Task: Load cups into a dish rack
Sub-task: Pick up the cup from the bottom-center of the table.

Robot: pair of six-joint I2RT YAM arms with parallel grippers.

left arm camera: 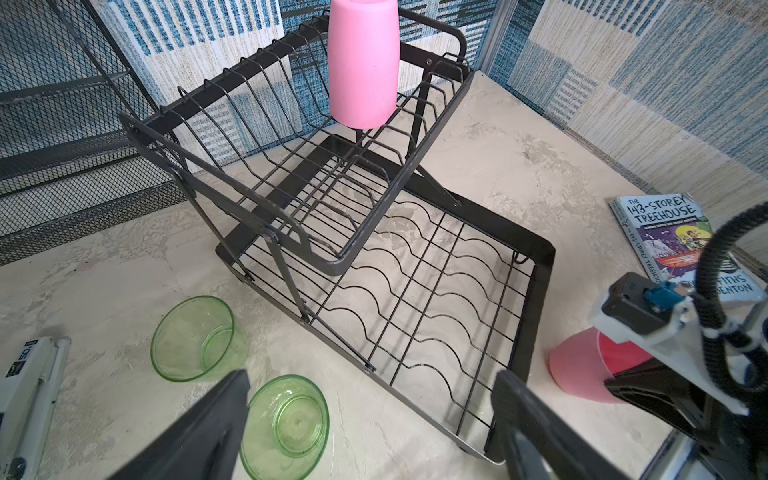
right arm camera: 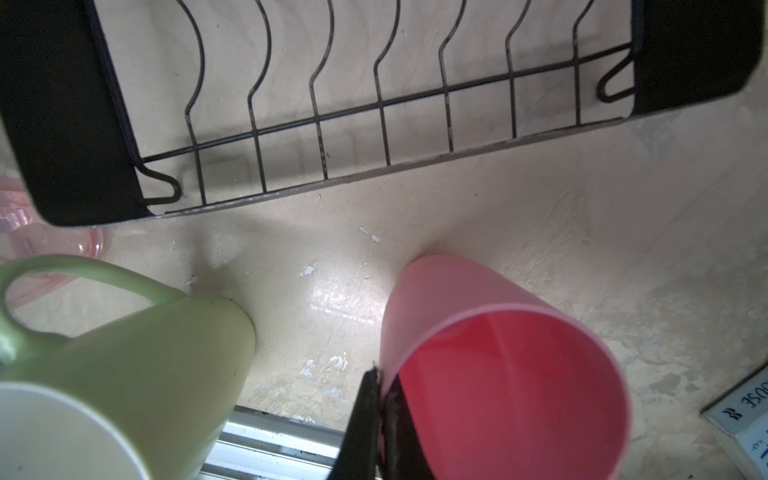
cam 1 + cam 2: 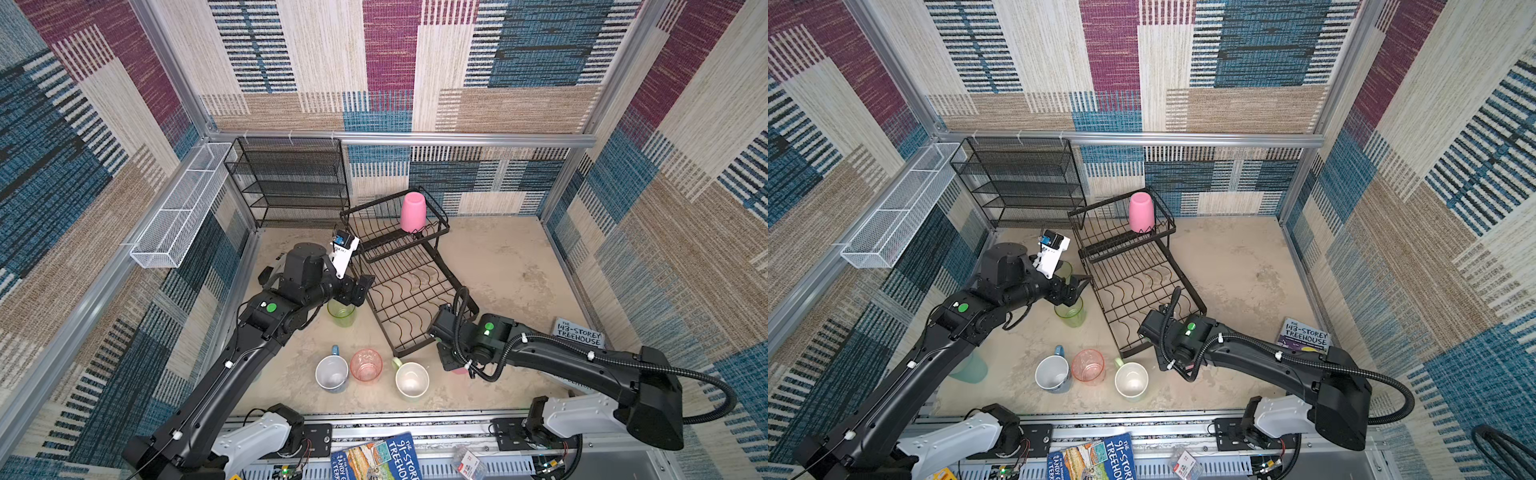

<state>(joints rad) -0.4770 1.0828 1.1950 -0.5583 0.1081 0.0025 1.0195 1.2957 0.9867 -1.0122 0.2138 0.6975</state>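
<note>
Pink opaque plastic tumbler (image 2: 478,332) stands mouth-up on the beige tabletop (image 2: 540,199) at five o'clock off the black wire two-tier dish rack (image 2: 374,104), its rim clenched by the right gripper (image 2: 380,376), one finger inside, one outside. Such a thin one-sided pinch could let it swing or slip on lifting, or knock the pale-green handled mug (image 2: 145,353) at its nine o'clock. Left gripper (image 1: 361,415) hangs released above two clear-green tumblers (image 1: 195,336).

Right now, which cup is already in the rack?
The pink cup, upside down in the rack's raised top basket. The others are all outside it.
</note>
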